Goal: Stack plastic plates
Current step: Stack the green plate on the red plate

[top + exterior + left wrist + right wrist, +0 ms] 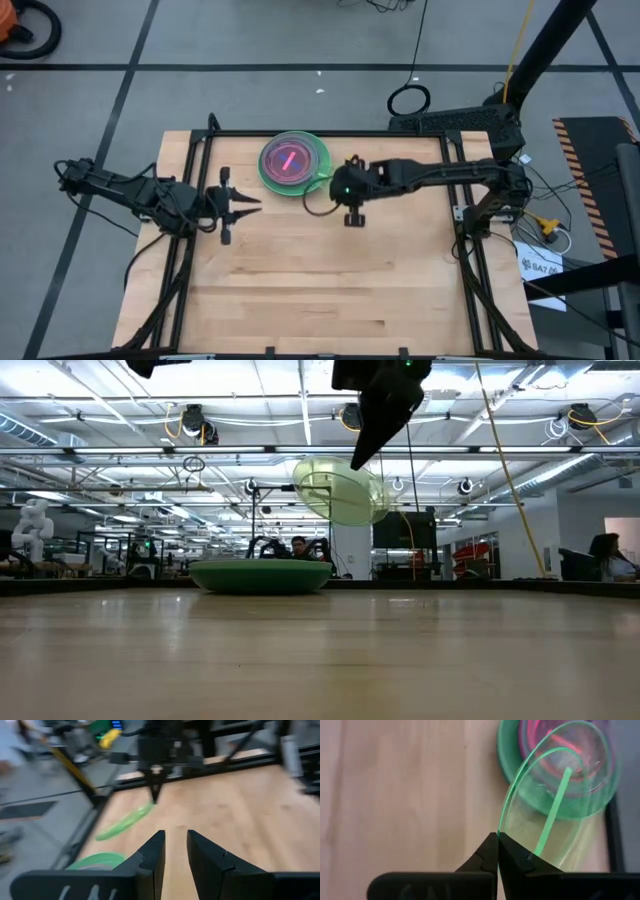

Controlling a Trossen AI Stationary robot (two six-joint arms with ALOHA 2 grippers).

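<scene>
A stack of plates, dark green outermost with magenta and pink ones inside, sits on the wooden table near its far edge; it also shows in the low view. My right gripper is shut on a translucent lime plate, held in the air just right of and nearer than the stack. My left gripper is open and empty, left of the stack and nearer than it. From the left wrist view the lime plate hangs tilted below my right gripper. My right gripper pinches the lime plate's rim between its two fingertips, at the edge farthest from the stack. The fingers come from above, slanting down. The plate is lifted clear of the table, tilted steeply on edge, its far part over the stack's near rim.
A black frame runs along the table's far and side edges. Bare wood fills the near half of the table. People and equipment show in the room beyond in the low view.
</scene>
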